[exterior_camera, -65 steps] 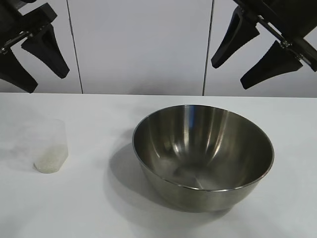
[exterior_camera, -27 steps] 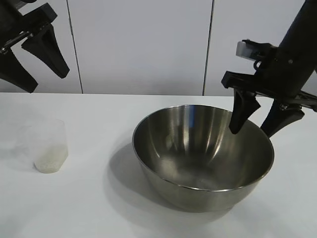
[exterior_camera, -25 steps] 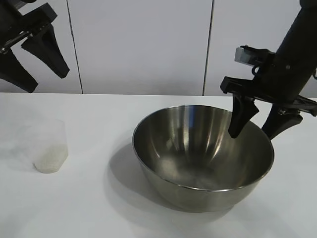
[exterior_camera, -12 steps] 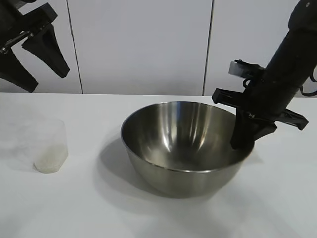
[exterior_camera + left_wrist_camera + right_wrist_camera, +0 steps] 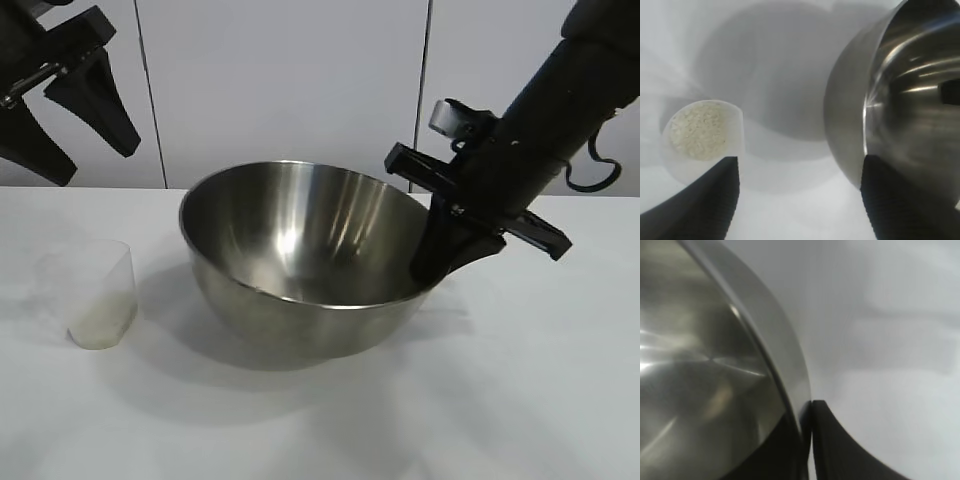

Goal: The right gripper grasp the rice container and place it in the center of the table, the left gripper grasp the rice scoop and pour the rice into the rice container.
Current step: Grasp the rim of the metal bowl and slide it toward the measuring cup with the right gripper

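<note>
The rice container, a large shiny steel bowl, is tilted with its left rim higher than its right and is held off the table near its middle. My right gripper is shut on the right rim, one finger inside and one outside; the right wrist view shows the rim pinched between the fingers. The rice scoop, a frosted plastic cup holding white rice, stands at the left of the table. My left gripper hangs open high above the scoop; its fingers frame the scoop and the bowl.
White wall panels stand behind the table. Bare tabletop lies in front of the bowl and to its right. The bowl's left side is close to the scoop, with a gap between them.
My right gripper came down, closed on the bowl's right rim, and lifted and carried the bowl leftward. The left gripper and the scoop have stayed still.
</note>
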`<state>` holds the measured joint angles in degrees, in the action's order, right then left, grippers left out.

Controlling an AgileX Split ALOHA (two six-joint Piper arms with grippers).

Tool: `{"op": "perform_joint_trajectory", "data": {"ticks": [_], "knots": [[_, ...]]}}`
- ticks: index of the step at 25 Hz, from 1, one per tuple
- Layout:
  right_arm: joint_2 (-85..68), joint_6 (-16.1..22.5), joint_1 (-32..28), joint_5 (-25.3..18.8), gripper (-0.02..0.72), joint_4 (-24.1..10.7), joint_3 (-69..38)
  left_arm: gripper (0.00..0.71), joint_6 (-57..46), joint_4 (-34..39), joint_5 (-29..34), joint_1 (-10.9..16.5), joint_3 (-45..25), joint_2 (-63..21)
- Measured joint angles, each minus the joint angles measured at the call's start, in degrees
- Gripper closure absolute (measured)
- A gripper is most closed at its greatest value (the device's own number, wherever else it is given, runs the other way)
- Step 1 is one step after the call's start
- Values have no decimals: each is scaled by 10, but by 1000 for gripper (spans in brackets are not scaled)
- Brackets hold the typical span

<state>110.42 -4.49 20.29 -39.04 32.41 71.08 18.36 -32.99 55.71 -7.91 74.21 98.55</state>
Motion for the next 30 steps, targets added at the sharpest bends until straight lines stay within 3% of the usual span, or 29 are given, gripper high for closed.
{"op": "perform_joint_trajectory", "data": {"ticks": [3,6,21,23,28,30], "knots": [[0,45,4,19,685,-39,0,208,0,0,0,0,0,0],[0,66,4,28,685,-60,0,208,0,0,0,0,0,0],[32,75,6,8,689,-57,0,208,0,0,0,0,0,0],[32,69,6,11,631,-52,1,208,0,0,0,0,0,0],[31,53,6,-11,264,-52,19,208,0,0,0,0,0,0],[31,53,6,-27,206,-59,35,208,0,0,0,0,0,0]]}}
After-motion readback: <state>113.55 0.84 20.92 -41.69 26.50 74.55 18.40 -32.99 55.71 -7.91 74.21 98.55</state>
